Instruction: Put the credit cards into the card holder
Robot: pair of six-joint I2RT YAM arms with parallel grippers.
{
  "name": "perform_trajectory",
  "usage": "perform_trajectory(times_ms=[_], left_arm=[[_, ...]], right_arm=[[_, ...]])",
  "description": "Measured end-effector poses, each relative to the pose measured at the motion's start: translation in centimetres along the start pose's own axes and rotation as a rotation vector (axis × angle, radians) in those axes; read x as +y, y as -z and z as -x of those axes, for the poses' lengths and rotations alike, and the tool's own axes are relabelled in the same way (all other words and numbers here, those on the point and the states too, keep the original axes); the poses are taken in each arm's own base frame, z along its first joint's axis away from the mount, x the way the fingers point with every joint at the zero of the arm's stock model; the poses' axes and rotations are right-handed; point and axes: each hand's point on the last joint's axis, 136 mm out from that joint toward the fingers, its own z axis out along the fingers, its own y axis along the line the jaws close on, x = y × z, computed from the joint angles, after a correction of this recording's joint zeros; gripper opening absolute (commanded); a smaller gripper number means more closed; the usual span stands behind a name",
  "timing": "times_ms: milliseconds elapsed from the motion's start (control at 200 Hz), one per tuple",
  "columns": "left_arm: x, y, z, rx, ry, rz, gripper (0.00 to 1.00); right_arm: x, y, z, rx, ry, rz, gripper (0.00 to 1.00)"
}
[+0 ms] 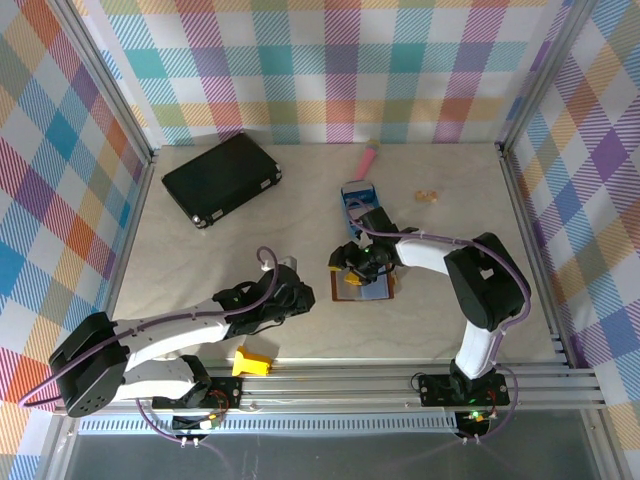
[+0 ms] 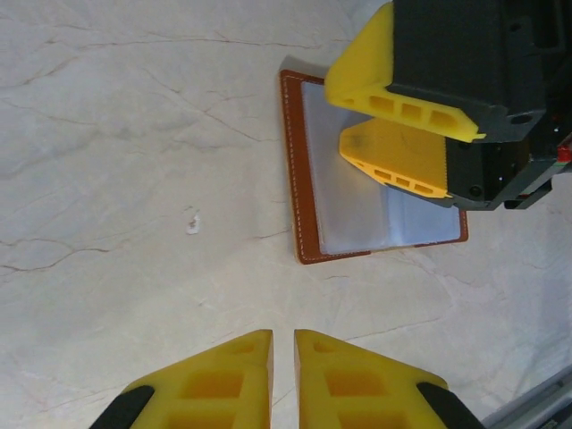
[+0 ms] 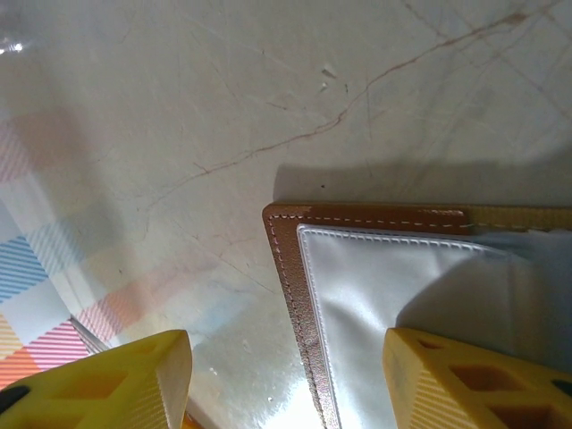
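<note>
The card holder lies open and flat on the table, brown leather around a grey-blue lining. My right gripper hovers over its left part, open. In the right wrist view one fingertip is above the lining and the other above bare table, with the holder's stitched corner between them. A thin yellow-gold strip runs along the holder's far edge; I cannot tell if it is a credit card. My left gripper is shut and holds nothing, low over the table just left of the holder.
A large black case lies at the back left. A blue tray and a pink item are behind the holder. A small tan block sits at the back right. A yellow plastic piece is near the front rail.
</note>
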Motion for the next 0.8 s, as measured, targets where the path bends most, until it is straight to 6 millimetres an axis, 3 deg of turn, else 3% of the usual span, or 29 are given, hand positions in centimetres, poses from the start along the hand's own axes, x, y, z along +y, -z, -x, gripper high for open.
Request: perform_trajectory(times_ms=[140, 240, 350, 455, 545, 655, 715, 800], left_arm=[[0.6, 0.2, 0.3, -0.004, 0.008, 0.014, 0.14], [0.8, 0.2, 0.5, -0.008, -0.001, 0.016, 0.14], [0.6, 0.1, 0.8, -0.006, -0.031, 0.001, 0.17], [-0.1, 0.4, 1.4, -0.019, -0.079, -0.039, 0.22], [-1.1, 1.1, 2.6, -0.061, -0.132, -0.088, 0.35], [-2.1, 1.9, 4.8, -0.120, -0.211, -0.144, 0.50], [-2.7, 2.0, 5.8, -0.151, -0.257, -0.169, 0.59], [-3.8, 2.2, 7.2, -0.196, -0.363, -0.208, 0.71]], right_arm=[[0.5, 0.2, 0.1, -0.034, 0.012, -0.014, 0.59], [1.3, 1.8, 0.3, -0.073, 0.046, -0.012, 0.61], [4.0, 5.5, 0.3, -0.143, 0.174, 0.025, 0.63], [7.1, 10.7, 1.0, -0.263, 0.349, 0.088, 0.64], [8.3, 15.9, 2.7, -0.404, 0.478, 0.120, 0.64], [7.4, 20.8, 5.9, -0.566, 0.646, 0.057, 0.64], [6.6, 21.5, 7.1, -0.592, 0.763, 0.005, 0.65], [5.5, 20.3, 8.3, -0.565, 1.000, -0.076, 0.65]])
